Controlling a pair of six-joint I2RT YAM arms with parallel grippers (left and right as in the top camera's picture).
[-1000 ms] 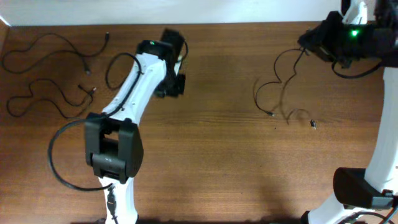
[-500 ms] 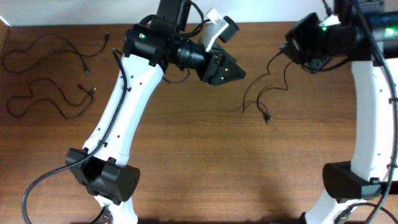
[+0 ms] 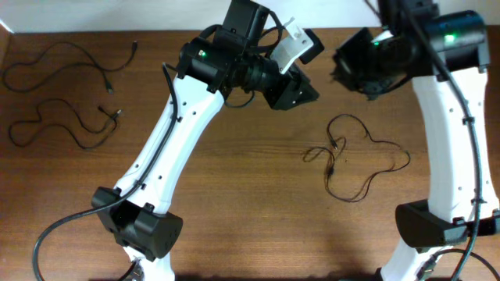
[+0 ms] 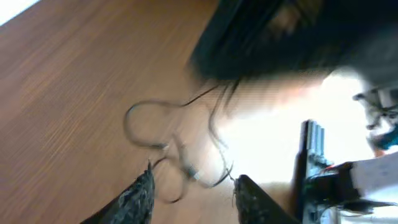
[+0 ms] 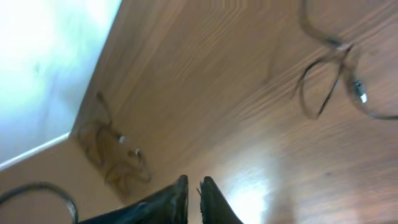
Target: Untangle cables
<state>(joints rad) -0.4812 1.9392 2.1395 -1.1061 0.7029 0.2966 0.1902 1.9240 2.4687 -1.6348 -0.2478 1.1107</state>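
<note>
The left tool (image 4: 194, 186) sits apart, right tool (image 5: 193, 183) together and empty; best pinch the looped cable (image 3: 332, 150), centre right, at one end and draw straight

no readable text, no labels, no brand marks, no numbers, no signs anywhere in view

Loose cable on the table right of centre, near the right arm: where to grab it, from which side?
Best bet: take the cable at its right-hand bend, where one strand runs alone on the table. Come straight down, jaws across the strand: it lies flat, so a side approach finds nothing to close on. Avoid its left end, where strands cross and bunch.
</note>
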